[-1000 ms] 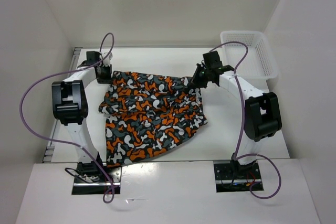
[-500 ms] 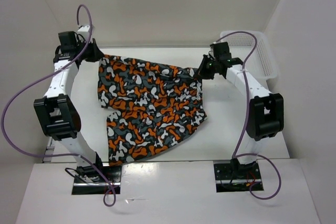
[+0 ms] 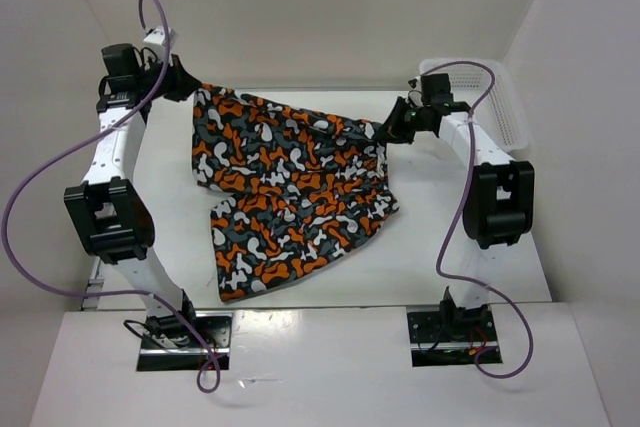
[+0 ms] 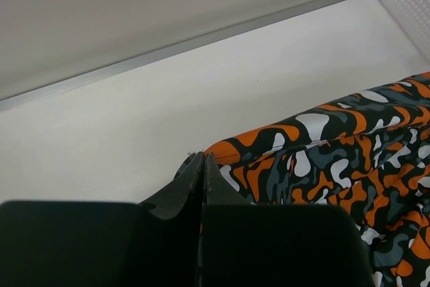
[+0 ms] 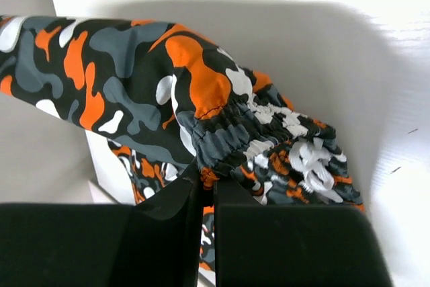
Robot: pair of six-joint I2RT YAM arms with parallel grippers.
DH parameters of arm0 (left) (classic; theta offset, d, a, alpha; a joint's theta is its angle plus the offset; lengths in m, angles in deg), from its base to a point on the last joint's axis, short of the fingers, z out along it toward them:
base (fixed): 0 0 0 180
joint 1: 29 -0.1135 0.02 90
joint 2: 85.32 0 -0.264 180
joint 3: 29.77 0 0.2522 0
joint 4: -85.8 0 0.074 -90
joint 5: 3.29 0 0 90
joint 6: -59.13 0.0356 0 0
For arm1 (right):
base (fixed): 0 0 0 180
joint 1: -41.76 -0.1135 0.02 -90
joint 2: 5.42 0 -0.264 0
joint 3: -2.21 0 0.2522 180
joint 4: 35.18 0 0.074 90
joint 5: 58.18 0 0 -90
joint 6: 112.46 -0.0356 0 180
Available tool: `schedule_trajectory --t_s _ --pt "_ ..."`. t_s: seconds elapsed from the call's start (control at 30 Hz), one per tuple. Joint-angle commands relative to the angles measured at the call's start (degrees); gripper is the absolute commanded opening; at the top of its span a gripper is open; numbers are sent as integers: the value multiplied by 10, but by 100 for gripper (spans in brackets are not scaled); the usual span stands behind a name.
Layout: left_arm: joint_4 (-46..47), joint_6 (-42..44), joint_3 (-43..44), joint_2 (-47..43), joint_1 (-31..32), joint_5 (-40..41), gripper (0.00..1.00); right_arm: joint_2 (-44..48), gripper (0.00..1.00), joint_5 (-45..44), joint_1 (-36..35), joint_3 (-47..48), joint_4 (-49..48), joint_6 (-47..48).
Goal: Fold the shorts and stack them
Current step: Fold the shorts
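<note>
Top view: the shorts (image 3: 290, 182) hang stretched across mid-frame, far edge lifted, near hem on the table (image 3: 450, 247); I judge this spreads them for folding. Left wrist: left gripper (image 4: 203, 162) clenched on a printed corner, bottom centre. Right wrist: right gripper (image 5: 207, 181) pinches the gathered waistband, centre frame, for tension.

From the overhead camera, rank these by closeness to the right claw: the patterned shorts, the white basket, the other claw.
1. The shorts: pinched in the right gripper itself.
2. The basket: just to its right, in the back corner.
3. The left gripper: far left, across the table.
</note>
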Motion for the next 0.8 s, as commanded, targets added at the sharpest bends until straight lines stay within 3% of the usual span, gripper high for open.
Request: schedule_trajectory --t_s 0.0,0.07,0.3,0.57,0.63,0.67,0.7,0.73,0.77 --pt "42 4 32 20 -9 -17 0 -8 6 18 9 35 -14 -5" --pt "42 4 32 26 -9 -17 0 -16 0 18 9 55 -21 -5" --pt "21 4 114 94 -9 -17 0 -91 0 17 14 179 -13 -30" --pt "-36 4 309 208 -9 -23 0 -285 0 36 19 511 142 -37" --pt "-50 4 342 213 -4 -23 0 -347 0 14 12 643 194 -20" --pt "-56 4 350 213 -4 -23 0 -377 0 2 12 709 270 -14" --pt "-56 4 350 205 -4 -28 0 -417 0 -16 7 897 313 -14" --pt "-56 4 343 196 -4 -28 0 -458 0 14 7 884 313 -19" --pt "-56 4 330 185 2 -28 0 -424 0 38 17 834 298 -19"
